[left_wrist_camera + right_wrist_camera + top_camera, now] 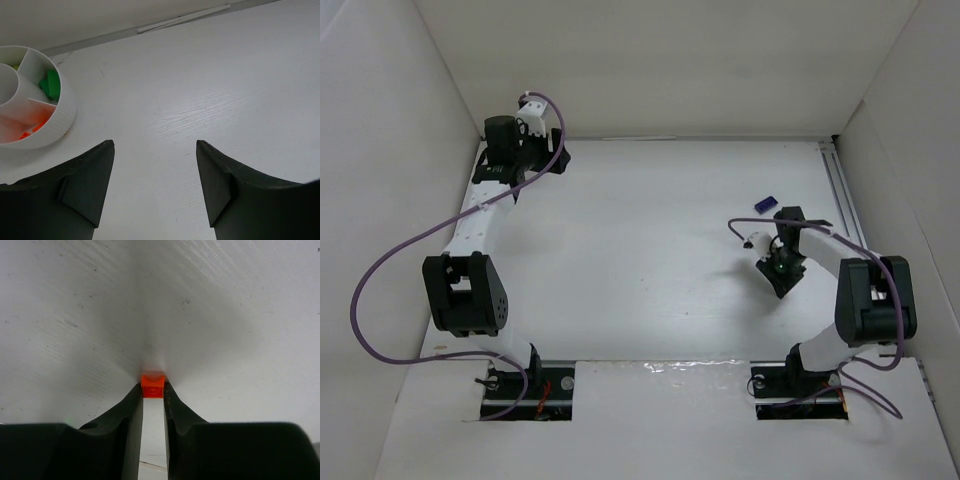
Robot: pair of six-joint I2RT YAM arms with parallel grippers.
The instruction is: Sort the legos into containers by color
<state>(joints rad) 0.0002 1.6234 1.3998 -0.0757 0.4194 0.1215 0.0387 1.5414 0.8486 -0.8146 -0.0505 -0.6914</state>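
Orange brick sits on the white table, pinched at the very tips of the right claw. Both dark fingers touch its sides, and a narrow gap runs between them behind the brick. The studded top of the orange brick faces the wrist camera.

Top view: the right arm is bent over the right half of the table with its claw pointing down at the surface. A dark blue brick lies loose on the table just beyond that claw, apart from it.

Left claw: fingers spread wide, nothing between them, only bare table under the gap. It is at the far left corner of the table.

Round white bowl stands on the table just beside the left finger, at the left edge of the left wrist view. It has a centre ring and dividing walls. One section holds a green brick. The next section holds orange pieces; I cannot tell how many. In the top view the left arm hides the bowl.
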